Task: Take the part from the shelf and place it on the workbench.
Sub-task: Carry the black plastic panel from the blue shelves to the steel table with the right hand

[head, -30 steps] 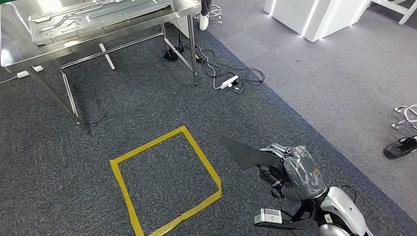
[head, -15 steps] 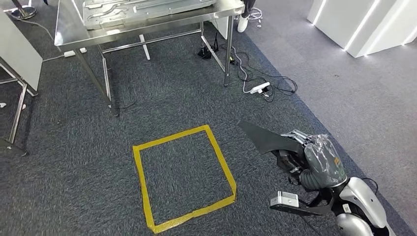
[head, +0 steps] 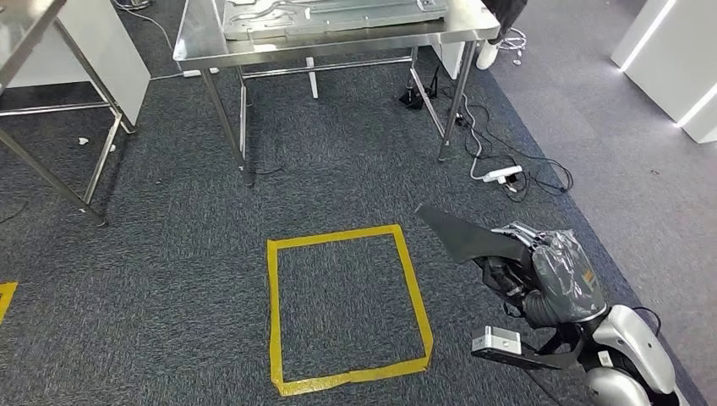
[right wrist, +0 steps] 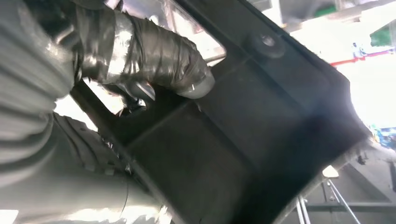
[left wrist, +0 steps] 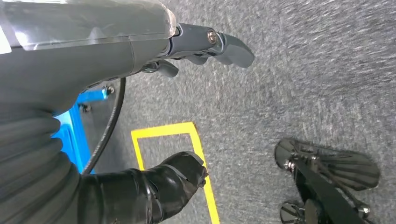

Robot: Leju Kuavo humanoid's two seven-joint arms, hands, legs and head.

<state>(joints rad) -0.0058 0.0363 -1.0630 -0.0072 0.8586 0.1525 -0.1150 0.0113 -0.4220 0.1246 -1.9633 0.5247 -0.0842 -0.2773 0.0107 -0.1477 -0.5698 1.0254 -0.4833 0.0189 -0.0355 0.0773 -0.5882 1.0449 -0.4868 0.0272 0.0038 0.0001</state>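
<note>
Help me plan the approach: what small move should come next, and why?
Probably step forward toward the shiny steel workbench. The right hand grips the flat black plastic part, but the bench lies beyond the yellow tape square, seemingly out of reach.

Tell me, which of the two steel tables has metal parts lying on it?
The table straight ahead, beyond the yellow tape square, carries a tray of metal parts. The other table, at the far left, shows just a corner and legs.
</note>
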